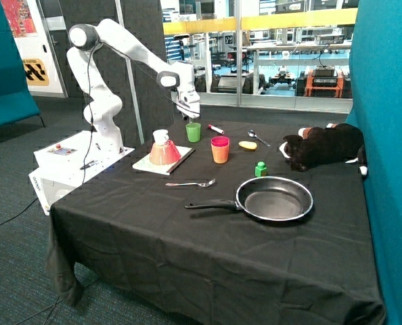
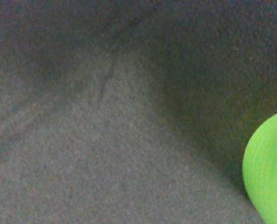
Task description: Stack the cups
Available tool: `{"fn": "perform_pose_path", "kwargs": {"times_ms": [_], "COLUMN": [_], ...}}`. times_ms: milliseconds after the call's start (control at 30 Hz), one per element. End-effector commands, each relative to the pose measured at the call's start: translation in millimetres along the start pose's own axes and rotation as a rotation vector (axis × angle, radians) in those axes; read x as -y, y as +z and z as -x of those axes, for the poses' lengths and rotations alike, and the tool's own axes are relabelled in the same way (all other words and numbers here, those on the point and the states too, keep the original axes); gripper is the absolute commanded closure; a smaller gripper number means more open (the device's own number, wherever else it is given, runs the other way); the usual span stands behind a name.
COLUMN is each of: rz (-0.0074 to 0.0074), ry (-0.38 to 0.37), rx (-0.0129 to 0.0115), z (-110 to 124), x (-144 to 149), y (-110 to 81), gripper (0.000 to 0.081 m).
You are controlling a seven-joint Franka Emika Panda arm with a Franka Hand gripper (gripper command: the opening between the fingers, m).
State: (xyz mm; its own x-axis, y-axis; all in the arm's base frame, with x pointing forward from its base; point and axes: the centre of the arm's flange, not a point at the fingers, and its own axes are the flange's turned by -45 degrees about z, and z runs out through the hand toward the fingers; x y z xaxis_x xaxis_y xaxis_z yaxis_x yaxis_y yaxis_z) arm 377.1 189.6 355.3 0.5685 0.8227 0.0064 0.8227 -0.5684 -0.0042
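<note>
the gripper (image 1: 188, 112) is hovering just above the green cup (image 1: 193, 132); whether its fingers are spread or pressed together i cannot tell, and nothing shows them holding anything. in the wrist view only black cloth (image 2: 106, 140) and an edge of the green cup (image 2: 269, 172) are showing. going left to right on the table: a salmon cone (image 1: 164, 150) is sitting on a white board (image 1: 162, 163), then the green cup, then the pink cup (image 1: 220, 145), which looks nested in an orange-yellow cup (image 1: 220, 156). so one stack seems made and the green cup is standing apart. the step in hand appears to be reaching for the green cup; next it is needing to centre over the rim, lower and grasp it.
</note>
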Motion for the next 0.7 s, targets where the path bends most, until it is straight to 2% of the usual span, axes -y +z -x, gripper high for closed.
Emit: {"fn": "perform_pose_path", "kwargs": {"times_ms": [0,667], "rz": [0.0042,0.0043], "ry": [0.013,0.031], "rx": [0.0063,0.0063], "z": [-4.0,-6.2], "x": [-3.8,-0.3], "y": [6.9,18.9], "gripper": [0.0308,0.0326]}}
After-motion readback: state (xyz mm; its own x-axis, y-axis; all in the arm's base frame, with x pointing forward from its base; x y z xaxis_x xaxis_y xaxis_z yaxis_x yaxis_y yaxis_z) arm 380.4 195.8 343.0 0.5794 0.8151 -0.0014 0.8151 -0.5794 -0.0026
